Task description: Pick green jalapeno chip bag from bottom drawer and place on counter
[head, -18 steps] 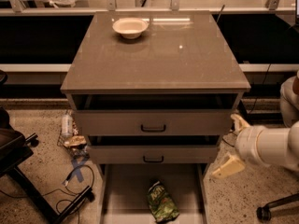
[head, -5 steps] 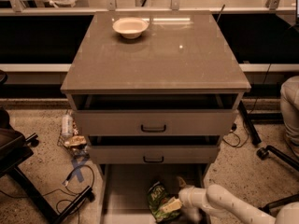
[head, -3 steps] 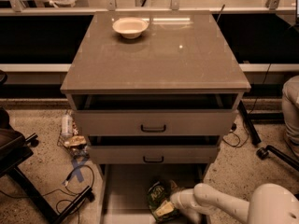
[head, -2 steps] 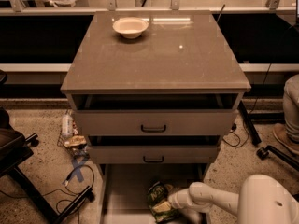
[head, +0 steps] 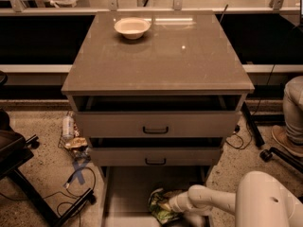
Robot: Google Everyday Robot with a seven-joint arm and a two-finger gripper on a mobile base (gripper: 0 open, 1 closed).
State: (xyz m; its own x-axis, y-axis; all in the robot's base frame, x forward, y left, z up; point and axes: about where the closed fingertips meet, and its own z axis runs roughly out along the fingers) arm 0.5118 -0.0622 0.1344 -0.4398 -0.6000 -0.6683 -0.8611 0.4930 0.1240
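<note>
The green jalapeno chip bag [head: 158, 207] lies crinkled on the grey floor of the bottom drawer [head: 127, 189], which is pulled out at the foot of the cabinet. My gripper [head: 169, 206] reaches in from the lower right on its white arm [head: 213, 200] and sits right at the bag's right side, touching it. The counter [head: 170, 56] is the broad grey-brown top of the cabinet, far above the gripper. A white bowl [head: 132, 27] stands at its back left.
Two upper drawers with black handles [head: 155, 130] [head: 155, 161] stand slightly open above the bottom drawer. Litter and a bottle [head: 70, 132] and cables lie on the floor at left, by a black chair base [head: 19, 161]. A person's leg [head: 292, 113] and a chair caster [head: 265, 155] are at right.
My arm went from beside the cabinet's right side down into the bottom drawer and reached left to the bag. The bag has shifted a little and looks more crumpled.
</note>
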